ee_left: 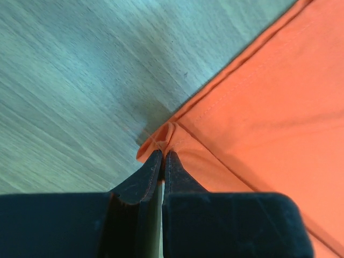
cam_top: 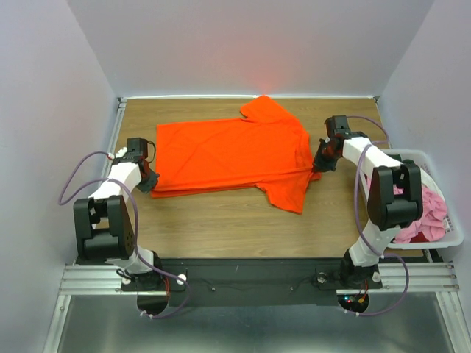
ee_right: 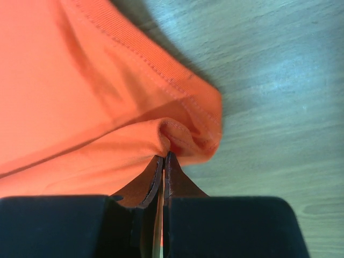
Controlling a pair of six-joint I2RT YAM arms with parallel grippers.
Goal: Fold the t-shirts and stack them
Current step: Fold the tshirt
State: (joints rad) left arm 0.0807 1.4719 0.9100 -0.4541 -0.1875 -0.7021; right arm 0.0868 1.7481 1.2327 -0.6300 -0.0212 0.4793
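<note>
The orange t-shirt lies sideways and mostly flat on the wooden table. Its hem is toward the left arm and its neck end toward the right; one sleeve points to the far edge and the other toward the arm bases. The left gripper is clenched on the near hem corner, and its wrist view shows the seam bunched right at the closed tips. The right gripper is likewise clamped on a fold of cloth at the neck-end edge, with a small pucker at its tips. I judge the step in hand to be a lengthwise fold of the near edge. To do it well, I lift both pinch points together to the same height and hold the edge taut between them without stretching it. I then release it about where it is. Risk: the near sleeve may trail and crease underneath. The white bin holding pink cloth sits just beside the right arm.
</note>
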